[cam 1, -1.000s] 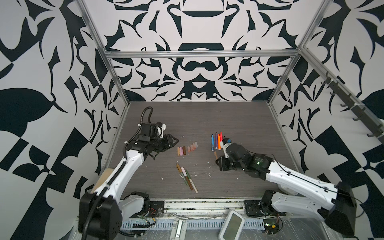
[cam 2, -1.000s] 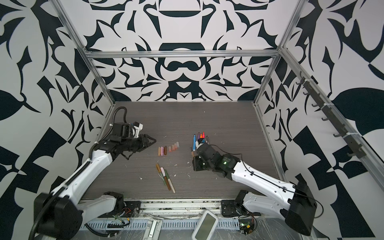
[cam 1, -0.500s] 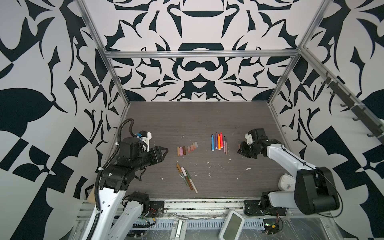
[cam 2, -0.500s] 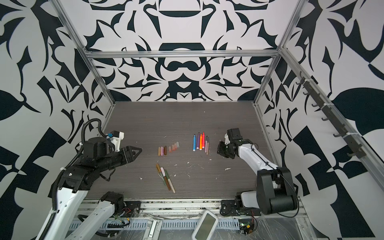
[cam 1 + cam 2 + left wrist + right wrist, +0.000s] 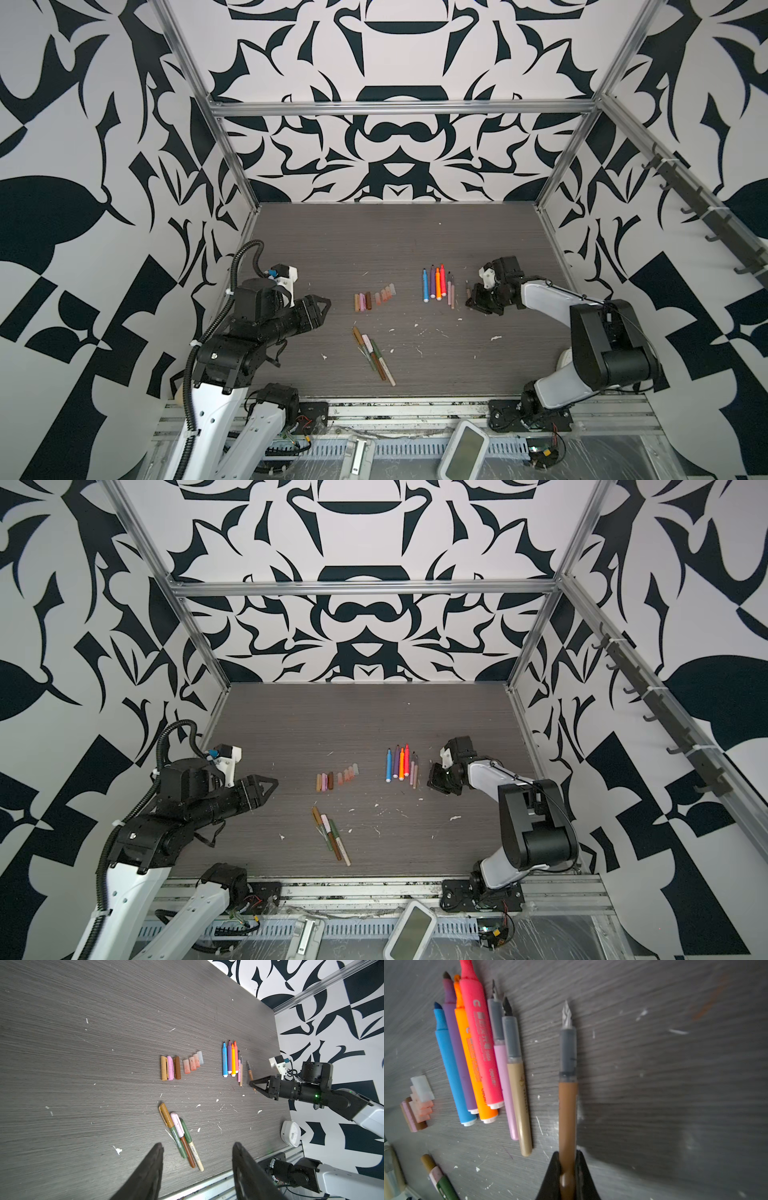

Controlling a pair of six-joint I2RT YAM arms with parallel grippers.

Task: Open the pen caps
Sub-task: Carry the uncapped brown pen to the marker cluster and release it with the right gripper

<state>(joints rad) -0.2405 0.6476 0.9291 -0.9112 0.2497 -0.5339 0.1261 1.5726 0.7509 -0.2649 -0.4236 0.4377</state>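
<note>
A row of short pen caps [image 5: 374, 298] [image 5: 336, 778] [image 5: 180, 1066] [image 5: 418, 1103], tan, pink, brown and translucent pinkish, lies mid-table. Nearer the front edge, three capped pens [image 5: 374, 355] [image 5: 331, 833] [image 5: 180, 1136] lie bunched together. Several uncapped pens [image 5: 438, 284] [image 5: 402, 764] [image 5: 473, 1053] form a row right of the caps. My right gripper [image 5: 471, 297] [image 5: 432, 777] [image 5: 568, 1155] is shut on the rear end of a brown uncapped pen [image 5: 568, 1105] [image 5: 250, 1073], just right of that row. My left gripper [image 5: 322, 305] [image 5: 270, 785] [image 5: 197, 1145] hangs open and empty, left of the caps.
Small white scraps [image 5: 459, 320] are scattered over the dark table [image 5: 374, 241]. A white timer-like device [image 5: 461, 451] [image 5: 291, 1133] sits on the front rail. Patterned walls and metal posts close in the table on three sides.
My left gripper has drawn back leftward from the caps row and opened wider. My right gripper has carried the brown pen from the table's middle to the right of the uncapped row.
</note>
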